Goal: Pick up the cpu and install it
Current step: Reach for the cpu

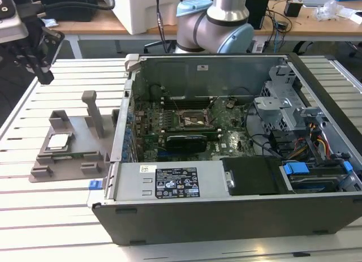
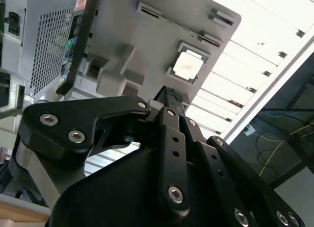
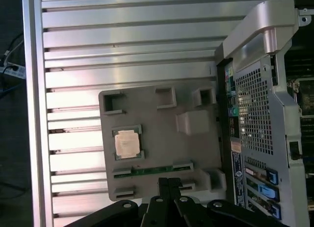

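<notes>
As it lies (flat), the cpu (image 3: 127,143) shines silvery.

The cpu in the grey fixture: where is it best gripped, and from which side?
Take the cpu by two opposite edges, coming straight down from above. It lies flat, metal top up, in a shallow recess of the grey fixture, so a sideways approach seems blocked.

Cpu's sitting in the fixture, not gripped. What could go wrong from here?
1. The gripper looks shut and sits off to the side of the cpu; lowering like that could hit the chip's top or the grey fixture.
2. The cpu lies in a walled pocket, so the gripper may catch its rim.
3. The case wall stands between fixture and socket; a low carry might clip it.
</notes>
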You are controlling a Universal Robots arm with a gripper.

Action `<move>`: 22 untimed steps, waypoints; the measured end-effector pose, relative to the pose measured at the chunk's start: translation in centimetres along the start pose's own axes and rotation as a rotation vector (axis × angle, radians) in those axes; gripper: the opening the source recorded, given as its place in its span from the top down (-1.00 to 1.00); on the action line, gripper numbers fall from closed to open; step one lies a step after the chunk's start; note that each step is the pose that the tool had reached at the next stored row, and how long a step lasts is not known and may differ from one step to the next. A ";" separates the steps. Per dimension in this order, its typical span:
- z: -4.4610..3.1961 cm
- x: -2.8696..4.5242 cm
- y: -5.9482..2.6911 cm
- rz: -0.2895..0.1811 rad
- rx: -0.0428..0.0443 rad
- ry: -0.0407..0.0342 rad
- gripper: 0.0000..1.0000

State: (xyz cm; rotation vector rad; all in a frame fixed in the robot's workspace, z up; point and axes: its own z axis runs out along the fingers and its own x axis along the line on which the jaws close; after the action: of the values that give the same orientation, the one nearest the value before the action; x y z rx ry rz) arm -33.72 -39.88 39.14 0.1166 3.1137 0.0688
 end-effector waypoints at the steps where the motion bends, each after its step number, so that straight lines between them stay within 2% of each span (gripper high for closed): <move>1: -0.01 0.66 -0.05 0.000 0.0000 0.0000 0.79; 3: 0.00 1.36 -0.10 0.000 0.0000 0.0000 0.79; 5: 0.11 2.87 -0.18 0.000 -0.0001 0.0000 0.79; 9: 0.29 4.04 -0.09 -0.006 -0.0002 0.0002 0.79; 11: 0.46 4.92 -0.01 -0.015 -0.0004 0.0006 0.79; 15: 0.54 5.03 0.15 -0.061 -0.0008 0.0027 0.79; 17: 0.56 5.13 0.32 -0.088 0.0054 0.0036 0.79; 22: 0.56 5.37 0.31 -0.096 0.0064 0.0039 0.79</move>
State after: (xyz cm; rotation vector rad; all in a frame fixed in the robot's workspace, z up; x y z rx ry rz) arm -39.03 -39.14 38.47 -0.0323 3.1180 0.0571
